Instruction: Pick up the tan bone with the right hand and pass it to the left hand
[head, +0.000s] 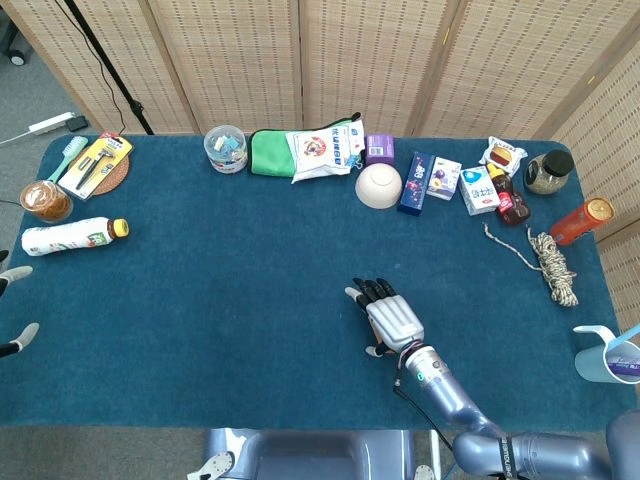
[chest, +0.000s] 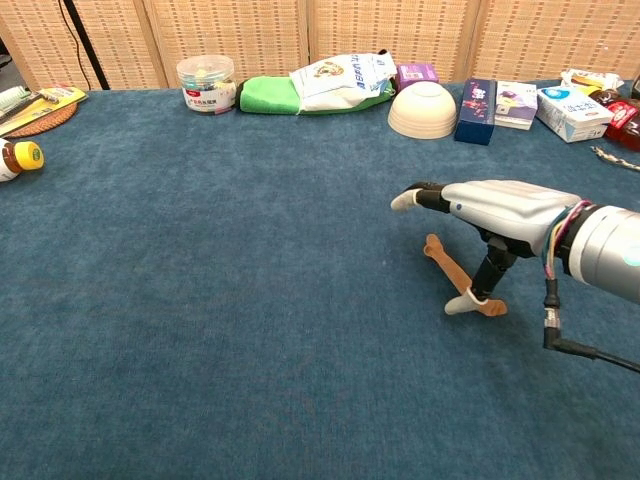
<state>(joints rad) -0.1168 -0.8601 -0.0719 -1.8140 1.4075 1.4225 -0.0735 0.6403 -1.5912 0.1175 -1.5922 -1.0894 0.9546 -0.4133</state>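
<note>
The tan bone (chest: 450, 268) lies flat on the blue table (chest: 200, 300), right of the middle. My right hand (chest: 485, 205) hovers over it, palm down, fingers stretched forward and apart. Its thumb (chest: 470, 297) reaches down to the table on the left side of the bone's near end, touching or almost touching it. Nothing is held. In the head view the right hand (head: 388, 317) covers the bone entirely. Only the fingertips of my left hand (head: 14, 305) show at the far left edge of the head view, spread and holding nothing.
Along the far edge stand a plastic jar (head: 225, 148), a green pouch (head: 272, 152), a snack bag (head: 322, 152), a white bowl (head: 378, 186) and several small boxes (head: 443, 180). A bottle (head: 70, 236) lies at the left. A rope (head: 548, 260) lies at the right.
</note>
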